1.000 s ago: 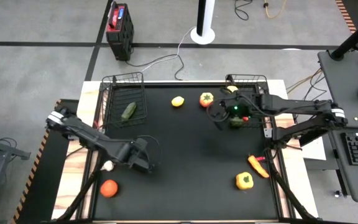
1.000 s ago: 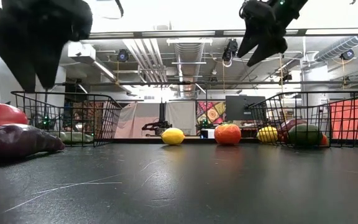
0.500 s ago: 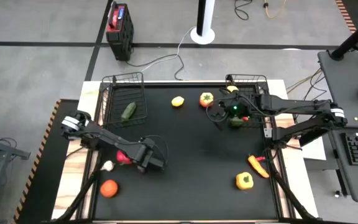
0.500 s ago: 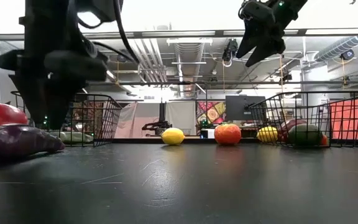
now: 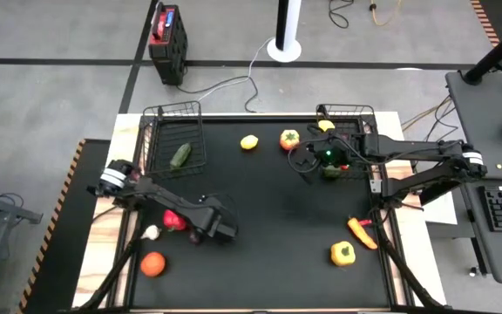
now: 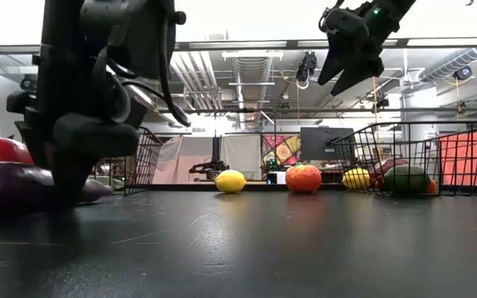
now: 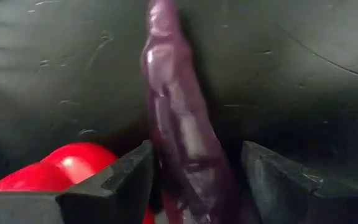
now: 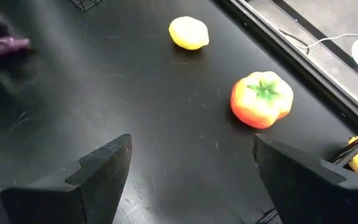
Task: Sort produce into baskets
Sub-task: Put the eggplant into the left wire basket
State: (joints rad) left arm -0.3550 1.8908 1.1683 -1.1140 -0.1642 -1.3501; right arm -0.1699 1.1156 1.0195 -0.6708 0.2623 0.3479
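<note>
A purple eggplant (image 7: pixel 182 124) lies on the black table mat, with a red pepper (image 7: pixel 61 165) close beside it. My left gripper (image 5: pixel 209 229) points steeply down over the eggplant and is open. One finger (image 7: pixel 120 180) stands on each side of the eggplant's thick part, low by the mat (image 6: pixel 69 178). My right gripper (image 8: pixel 191 180) hangs open and high near the right basket (image 5: pixel 349 112), holding nothing. The left basket (image 5: pixel 159 131) holds a green cucumber (image 5: pixel 180 155).
A lemon (image 5: pixel 249 141) and an orange tomato (image 5: pixel 289 138) lie at the far middle. White garlic (image 5: pixel 151 232) and a red tomato (image 5: pixel 152 263) lie near left. A carrot-like piece (image 5: pixel 362 232) and a yellow pepper (image 5: pixel 342 254) lie near right. The mat's centre is bare.
My left gripper has come down from high above the table to just over the mat, tipping more steeply downward, and now straddles the eggplant. The eggplant has shifted a little; the pepper has stayed in place. The gap between the fingers looks unchanged.
</note>
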